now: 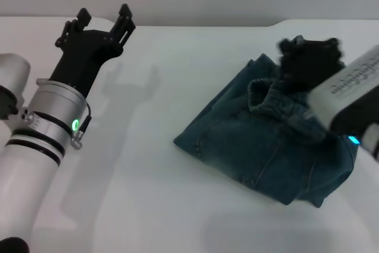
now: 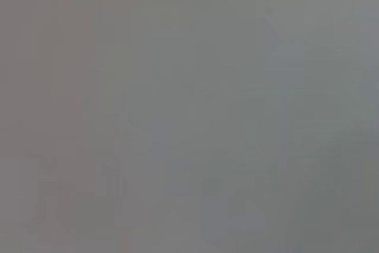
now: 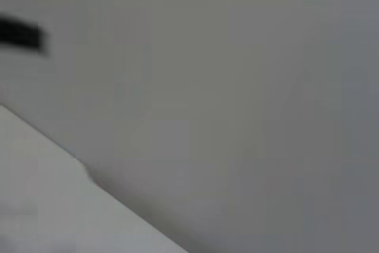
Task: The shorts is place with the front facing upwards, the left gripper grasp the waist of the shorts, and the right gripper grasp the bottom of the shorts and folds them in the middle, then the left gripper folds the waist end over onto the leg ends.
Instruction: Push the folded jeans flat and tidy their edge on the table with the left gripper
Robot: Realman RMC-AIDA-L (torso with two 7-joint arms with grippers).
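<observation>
With the left pincer (image 1: 102, 21) released, far left over the bench (image 1: 148, 164), and the right pincer (image 1: 308, 57) blurred over the folded shorts (image 1: 266, 146), grip untellable, the fold may spring open.

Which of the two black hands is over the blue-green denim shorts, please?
The right hand, blurred, hangs above the gathered waistband of the folded blue-green denim shorts. The left hand is off to the robot's left above the bare white table, fingers spread.

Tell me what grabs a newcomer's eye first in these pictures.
The shorts stand out: a dark blue-green denim bundle lying folded on the white table, toward the robot's right. The right end effector hangs blurred over their gathered waist end. The left end effector is raised far to the left, well away from the cloth.
</observation>
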